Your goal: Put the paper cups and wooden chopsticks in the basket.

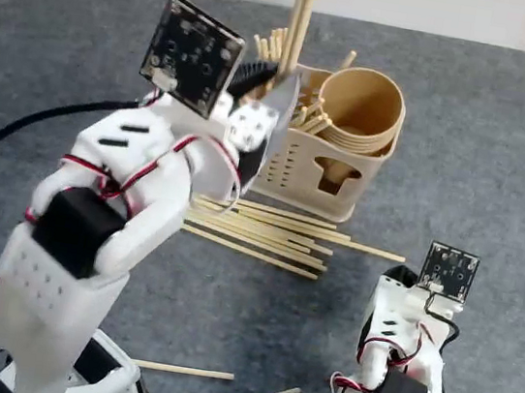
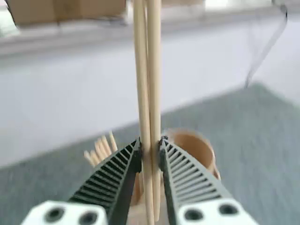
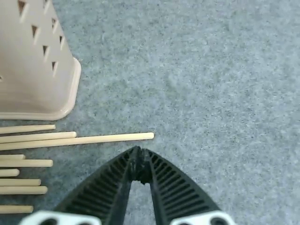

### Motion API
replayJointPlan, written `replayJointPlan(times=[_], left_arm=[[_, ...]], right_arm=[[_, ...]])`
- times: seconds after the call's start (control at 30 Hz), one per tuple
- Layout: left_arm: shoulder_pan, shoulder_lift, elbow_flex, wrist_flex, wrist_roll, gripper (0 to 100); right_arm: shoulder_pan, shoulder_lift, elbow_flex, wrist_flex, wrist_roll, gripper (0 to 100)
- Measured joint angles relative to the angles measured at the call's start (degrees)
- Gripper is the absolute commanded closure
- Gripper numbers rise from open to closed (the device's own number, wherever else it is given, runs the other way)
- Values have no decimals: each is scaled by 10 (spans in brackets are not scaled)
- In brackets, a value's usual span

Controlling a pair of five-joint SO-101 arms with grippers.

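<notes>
Grips two wooden chopsticks [image 2: 147, 70] in the left end effector [image 2: 150, 143], long axis vertical, over the basket [image 1: 314, 179]. Holds the right end effector [image 3: 139, 157] pinched together, empty.

our left gripper [image 2: 150, 147], pinching two upright chopsticks [image 2: 147, 70], hangs over one side of the basket [image 1: 319, 180]; stacked paper cups [image 1: 358, 107] fill the other. loose chopsticks [image 1: 258, 230] litter the carpet [image 3: 211, 70] before it. beside the basket, ahead of our right gripper [image 3: 139, 164], we find open carpet.

held chopsticks [image 2: 146, 70] cropped (tips unseen), cups [image 2: 196, 149] blurred
</notes>
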Motion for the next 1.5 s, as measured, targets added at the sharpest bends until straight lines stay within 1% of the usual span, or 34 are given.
replayJointPlan(times=[0.17, 0.37, 0.53, 0.77, 0.93, 1.07, 1.17, 1.43, 1.5], left_arm=[[-30, 1, 83, -179, 5, 994], [-40, 1, 178, -334, 5, 994], [-39, 1, 251, -415, 4, 994], [-39, 1, 334, -499, -53, 994], [-47, 2, 370, -514, -56, 988], [-64, 2, 373, -514, -56, 930], [-64, 2, 381, -513, -56, 923], [-66, 2, 375, -413, -56, 921], [-66, 2, 361, -388, -56, 899]], right_arm=[[0, 0, 0, 0, 0, 994], [0, 0, 0, 0, 0, 994], [0, 0, 0, 0, 0, 994], [0, 0, 0, 0, 0, 994], [0, 0, 0, 0, 0, 994], [0, 0, 1, 0, 0, 994], [0, 0, 1, 0, 0, 994], [0, 0, 1, 0, 0, 994], [0, 0, 1, 0, 0, 994]])
